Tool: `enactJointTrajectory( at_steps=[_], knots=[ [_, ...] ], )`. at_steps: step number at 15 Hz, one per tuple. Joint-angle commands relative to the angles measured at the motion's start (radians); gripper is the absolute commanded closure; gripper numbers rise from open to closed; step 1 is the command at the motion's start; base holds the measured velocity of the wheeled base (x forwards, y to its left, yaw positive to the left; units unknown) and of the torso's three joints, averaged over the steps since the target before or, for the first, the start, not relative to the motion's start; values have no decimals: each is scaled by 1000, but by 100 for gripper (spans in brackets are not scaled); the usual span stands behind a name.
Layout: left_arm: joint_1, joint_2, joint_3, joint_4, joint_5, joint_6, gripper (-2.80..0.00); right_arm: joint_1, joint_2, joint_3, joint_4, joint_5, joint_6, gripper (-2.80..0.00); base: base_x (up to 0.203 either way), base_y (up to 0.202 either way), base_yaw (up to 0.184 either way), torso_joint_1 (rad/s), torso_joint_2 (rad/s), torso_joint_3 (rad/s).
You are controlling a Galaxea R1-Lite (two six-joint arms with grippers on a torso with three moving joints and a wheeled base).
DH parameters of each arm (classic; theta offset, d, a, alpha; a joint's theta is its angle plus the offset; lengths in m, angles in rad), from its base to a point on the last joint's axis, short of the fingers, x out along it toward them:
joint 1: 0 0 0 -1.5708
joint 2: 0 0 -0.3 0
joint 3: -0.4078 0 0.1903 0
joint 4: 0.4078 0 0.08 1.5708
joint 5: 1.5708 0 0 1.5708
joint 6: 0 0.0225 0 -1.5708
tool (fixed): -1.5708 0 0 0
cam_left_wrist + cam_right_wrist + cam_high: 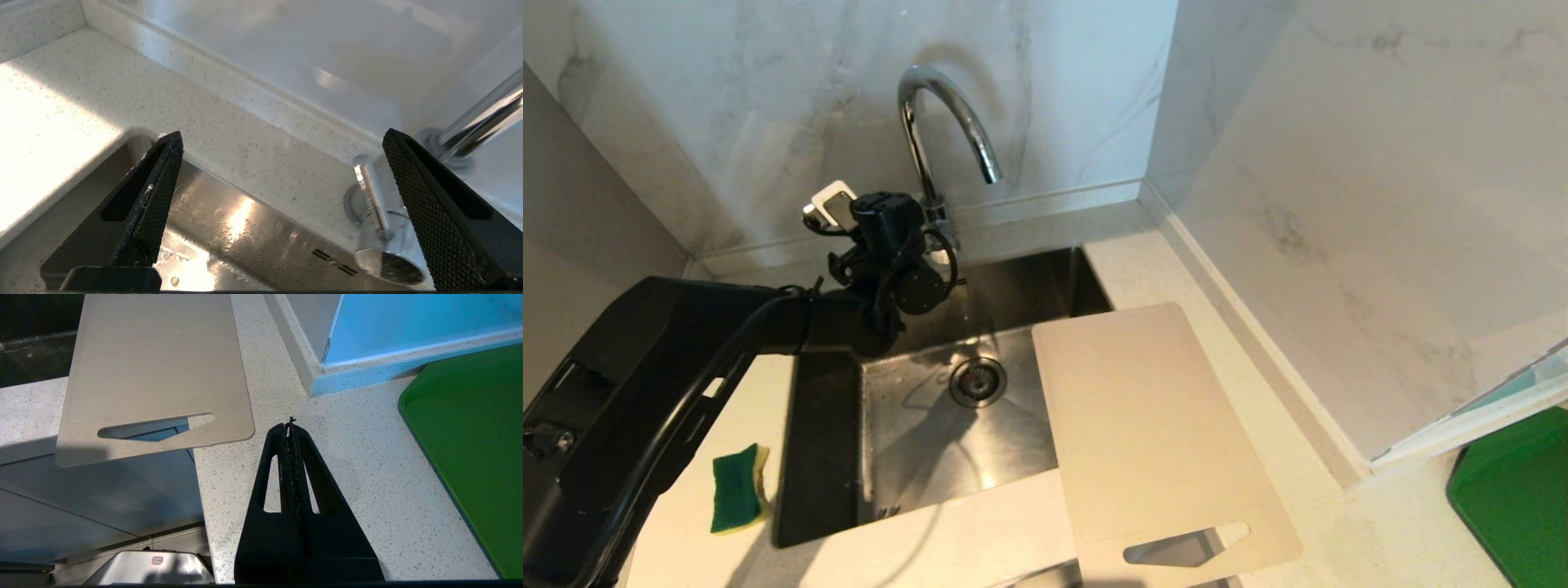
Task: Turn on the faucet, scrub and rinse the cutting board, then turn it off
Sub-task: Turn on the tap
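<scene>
the sponge (738, 488) lies untouched on the counter (980, 547) at the near left, just beside the sink (931, 441); a scrub step that starts without it would leave the board unwashed. the left gripper (282, 163) hangs over the far left corner of the sink with its jaws spread wide and nothing between them, and the faucet (935, 131) base with its thin lever (372, 192) sits just inside the right-hand fingertip (412, 179). risk: an approach that runs slightly off line would push the finger against the chrome stem instead of the lever, or slide off the smooth rod, and the water would stay off. no water is visible at the spout, so the first step is judged not yet done. the cutting board (1152, 433) lies to the right, bridging the sink's right edge and the counter, its slotted handle end overhanging the near counter edge; a careless nudge there could tip it off the front, and the spout does not stand over it. the right gripper (291, 424) is parked high at the near right, fingers pressed together and empty, beside the green tray (478, 449)
</scene>
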Motion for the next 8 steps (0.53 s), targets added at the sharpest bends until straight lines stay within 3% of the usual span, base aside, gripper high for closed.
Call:
enactJointTrajectory(
  at_steps=[1,8],
  knots=[
    [5,25,0,-7,6,-3,-280,0,0,0,0,0,0,0,0,0,0,0,0,0],
    [33,58,0,-6,0,-1,-280,0,0,0,0,-1,-2,0,0,0,0,0,0,0]
  ],
)
